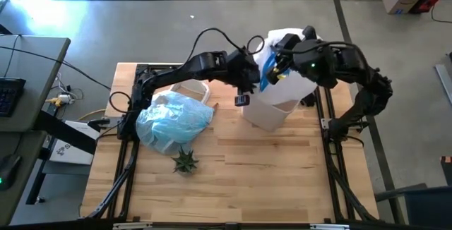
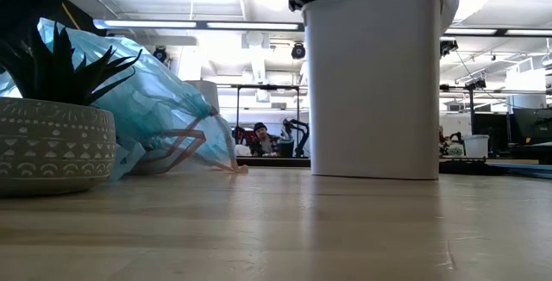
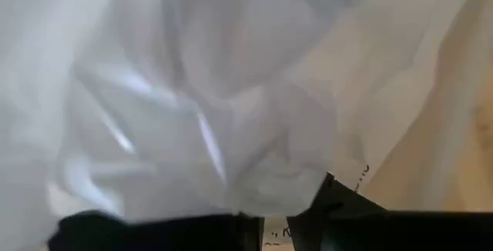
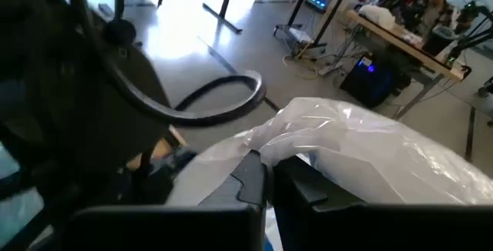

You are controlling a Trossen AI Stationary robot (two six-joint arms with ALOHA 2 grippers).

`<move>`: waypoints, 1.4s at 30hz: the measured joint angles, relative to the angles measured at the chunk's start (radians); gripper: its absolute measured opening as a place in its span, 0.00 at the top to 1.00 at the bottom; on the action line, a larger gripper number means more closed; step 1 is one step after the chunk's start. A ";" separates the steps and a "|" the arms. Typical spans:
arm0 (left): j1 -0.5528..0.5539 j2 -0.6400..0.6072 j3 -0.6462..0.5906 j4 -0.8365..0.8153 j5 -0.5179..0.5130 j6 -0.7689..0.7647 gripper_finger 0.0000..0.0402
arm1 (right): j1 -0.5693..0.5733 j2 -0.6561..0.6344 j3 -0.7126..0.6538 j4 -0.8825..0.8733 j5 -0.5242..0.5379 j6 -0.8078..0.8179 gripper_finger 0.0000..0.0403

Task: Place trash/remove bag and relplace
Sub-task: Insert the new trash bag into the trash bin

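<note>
The white bin (image 1: 272,110) (image 2: 375,83) stands upright at the table's far right. A whitish translucent bag (image 1: 286,39) (image 3: 231,89) (image 4: 362,151) billows over its mouth. My left gripper (image 1: 260,71) (image 3: 275,224) reaches the bin's rim from the left, its fingers nearly together against the film. From the right, my right gripper (image 1: 280,55) (image 4: 268,175) comes over the rim and is shut at a fold of the bag. A filled light-blue bag (image 1: 173,120) (image 2: 164,100) lies on the table left of the bin. No loose trash shows. My left gripper meets the whitish bag's film (image 3: 254,205) at its fingertips, slanting down into the bin's mouth. The film fills the view, so which part it has cannot be told. My right gripper pinches a bunched fold of the bag (image 4: 269,152) at its fingertips, pointing slightly downward above the bin's rim. The film rises slack and puffed beyond the fingers.
A small potted spiky plant (image 1: 185,161) (image 2: 52,126) stands near the table's front, below the blue bag. A white container (image 1: 192,89) sits behind the blue bag. The wooden tabletop (image 1: 282,166) shows bare at the near right.
</note>
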 joint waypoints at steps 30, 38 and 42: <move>-0.013 -0.025 0.002 -0.242 -0.125 0.046 0.95 | 0.188 -0.012 0.069 -0.374 -0.060 0.287 0.55; -0.013 -0.047 0.001 -0.277 -0.129 0.031 0.95 | 0.304 -0.014 0.069 -0.374 0.120 0.331 0.36; -0.012 -0.063 0.000 -0.286 -0.166 0.030 0.95 | 0.364 -0.014 0.069 -0.374 0.169 0.373 0.39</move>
